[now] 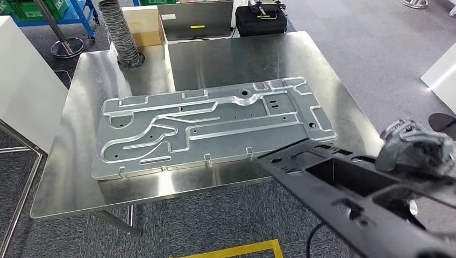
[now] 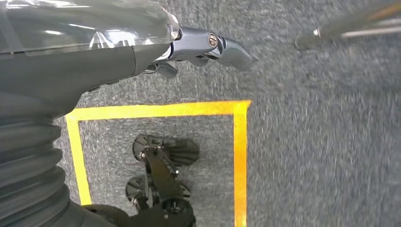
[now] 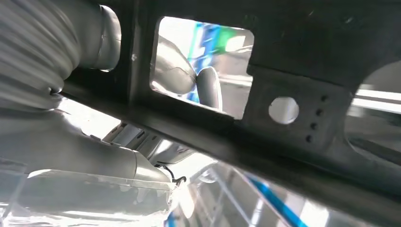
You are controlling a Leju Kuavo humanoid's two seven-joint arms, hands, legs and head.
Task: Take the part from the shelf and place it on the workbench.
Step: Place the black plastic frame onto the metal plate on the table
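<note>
A long black plastic part (image 1: 355, 199) with cut-outs crosses the lower right of the head view. Its far end reaches over the near right edge of the steel workbench (image 1: 236, 59). My right hand (image 1: 414, 146) grips the part from the right side, above the floor beside the bench. In the right wrist view the part (image 3: 293, 56) runs close across the picture, with fingers (image 3: 189, 78) showing through a cut-out. My left hand (image 2: 203, 47) hangs over the carpet, fingers stretched out and holding nothing.
A large silver stamped plate (image 1: 209, 126) covers the middle of the workbench. A ribbed hose (image 1: 121, 35) stands on the bench at the back left; a cardboard box (image 1: 142, 24), a grey panel (image 1: 196, 20) and a black case (image 1: 261, 19) stand at its back edge. A white cabinet (image 1: 21, 86) is left. Yellow tape (image 2: 239, 156) marks the floor.
</note>
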